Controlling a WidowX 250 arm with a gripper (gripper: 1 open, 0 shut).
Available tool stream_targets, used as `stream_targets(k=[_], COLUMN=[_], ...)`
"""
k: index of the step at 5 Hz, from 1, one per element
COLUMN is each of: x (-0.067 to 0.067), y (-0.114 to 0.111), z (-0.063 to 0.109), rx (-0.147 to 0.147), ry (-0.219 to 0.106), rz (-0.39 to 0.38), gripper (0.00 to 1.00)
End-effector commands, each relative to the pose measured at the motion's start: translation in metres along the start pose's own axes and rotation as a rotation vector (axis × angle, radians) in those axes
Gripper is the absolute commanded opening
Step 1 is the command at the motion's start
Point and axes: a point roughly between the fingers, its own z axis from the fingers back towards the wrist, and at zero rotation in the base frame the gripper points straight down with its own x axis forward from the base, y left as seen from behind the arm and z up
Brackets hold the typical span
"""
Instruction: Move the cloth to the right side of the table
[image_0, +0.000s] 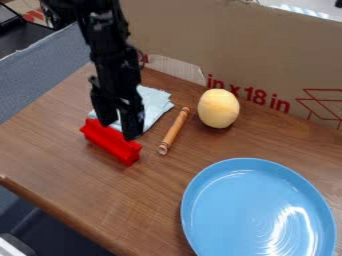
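Observation:
The pale blue cloth (155, 100) lies folded on the dark wood table (54, 120), at the back left, with the arm covering its left part. My black gripper (118, 120) hangs fingers-down over the cloth's front left edge, just behind the red block (110, 141). Its jaws stand open and nothing is held between them. Whether the fingertips touch the fabric I cannot tell.
A wooden stick (174, 130) lies right of the cloth, and a yellow ball (219, 108) sits beyond it. A large blue plate (257, 210) fills the front right. A cardboard box (254, 50) with red print walls off the back.

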Motion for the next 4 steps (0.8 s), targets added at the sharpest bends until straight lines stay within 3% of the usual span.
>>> stream_targets(k=[1, 2, 3, 4], x=[0.013, 0.012, 0.026, 0.014], y=[0.021, 0.021, 0.008, 0.002], z=[0.001, 0.027, 0.027, 0.044], rx=[0.025, 0.024, 0.039, 0.039], ry=[-0.032, -0.050, -0.041, -0.042], rz=[-0.013, 0.006, 0.024, 0.022], gripper=[0.00, 0.00, 0.00, 0.00])
